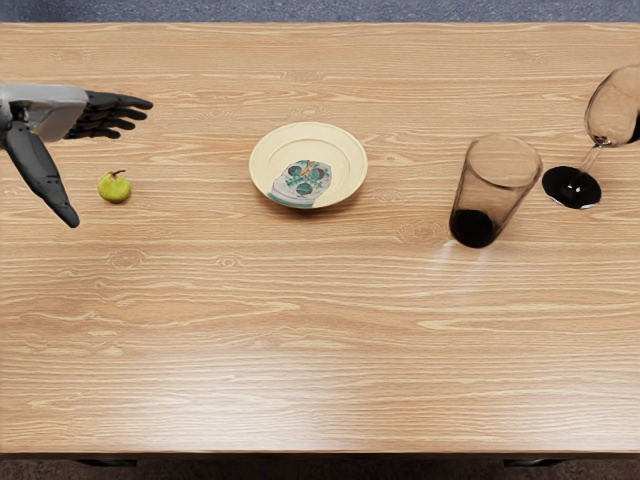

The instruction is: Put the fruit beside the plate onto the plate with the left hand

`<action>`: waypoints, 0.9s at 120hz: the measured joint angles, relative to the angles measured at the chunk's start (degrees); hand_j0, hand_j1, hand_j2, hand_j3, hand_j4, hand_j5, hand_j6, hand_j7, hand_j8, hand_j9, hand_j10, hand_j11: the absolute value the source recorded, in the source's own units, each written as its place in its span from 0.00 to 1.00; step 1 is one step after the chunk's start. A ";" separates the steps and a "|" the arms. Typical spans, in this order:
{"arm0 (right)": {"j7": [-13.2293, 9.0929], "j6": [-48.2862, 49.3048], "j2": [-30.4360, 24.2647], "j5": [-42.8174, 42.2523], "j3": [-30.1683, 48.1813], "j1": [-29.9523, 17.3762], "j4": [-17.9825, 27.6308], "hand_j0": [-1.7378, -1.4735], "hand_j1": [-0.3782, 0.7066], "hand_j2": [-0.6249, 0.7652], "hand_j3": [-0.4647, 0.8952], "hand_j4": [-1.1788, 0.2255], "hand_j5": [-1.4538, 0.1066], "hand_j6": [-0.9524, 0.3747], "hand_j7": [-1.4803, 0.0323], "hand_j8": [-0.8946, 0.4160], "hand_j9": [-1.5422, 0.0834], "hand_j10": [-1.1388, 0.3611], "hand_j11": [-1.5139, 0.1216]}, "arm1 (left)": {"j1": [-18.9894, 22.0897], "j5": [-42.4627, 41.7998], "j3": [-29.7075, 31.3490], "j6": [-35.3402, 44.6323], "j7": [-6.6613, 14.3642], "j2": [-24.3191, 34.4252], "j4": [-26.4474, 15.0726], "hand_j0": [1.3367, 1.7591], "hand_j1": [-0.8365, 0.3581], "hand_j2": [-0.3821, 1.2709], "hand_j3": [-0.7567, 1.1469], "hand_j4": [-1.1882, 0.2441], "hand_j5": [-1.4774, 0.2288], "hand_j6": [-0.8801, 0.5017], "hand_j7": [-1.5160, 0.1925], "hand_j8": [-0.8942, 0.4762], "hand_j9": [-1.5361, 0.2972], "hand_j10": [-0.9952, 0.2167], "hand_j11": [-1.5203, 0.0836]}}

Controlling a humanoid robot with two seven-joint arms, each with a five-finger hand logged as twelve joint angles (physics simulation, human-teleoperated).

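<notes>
Hovering just beside the small green fruit (115,187), the left hand (58,114) is spread and empty; the fruit lies on the table (320,330) well left of the plate (340,150); probably light, firm, smooth and apt to roll; pinch it across its rounded middle.

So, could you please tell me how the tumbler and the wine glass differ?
The tumbler is stemless and straight-sided; the wine glass has a rounded bowl on a thin stem with a flat foot. The tumbler shows whole; the wine glass is cut by the picture's right edge. The tumbler stands nearer the plate than the wine glass. Both are clear glass with dark bases.
</notes>
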 joint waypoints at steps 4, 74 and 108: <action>0.00 -0.01 0.00 0.00 0.00 0.05 0.00 0.30 0.03 0.45 0.34 0.84 0.93 0.72 0.98 0.68 0.95 0.76 0.93 | -0.03 0.24 0.03 0.00 -0.02 0.28 -0.14 0.76 0.98 0.23 0.40 0.81 0.85 0.62 0.87 0.63 0.83 0.80 0.93; -0.01 -0.04 0.00 -0.04 -0.02 0.28 -0.05 0.30 0.03 0.45 0.34 0.84 0.93 0.72 0.98 0.68 0.95 0.76 0.93 | -1.22 26.82 0.20 13.82 27.77 -18.64 3.10 0.76 0.98 0.23 0.40 0.81 0.85 0.62 0.87 0.64 0.83 0.80 0.93; -0.01 -0.04 0.00 -0.08 -0.01 0.30 -0.08 0.30 0.03 0.45 0.34 0.84 0.93 0.72 0.98 0.68 0.95 0.76 0.93 | 3.32 34.90 3.90 24.48 28.05 -28.02 12.53 0.76 0.97 0.23 0.40 0.81 0.85 0.62 0.87 0.63 0.82 0.80 0.93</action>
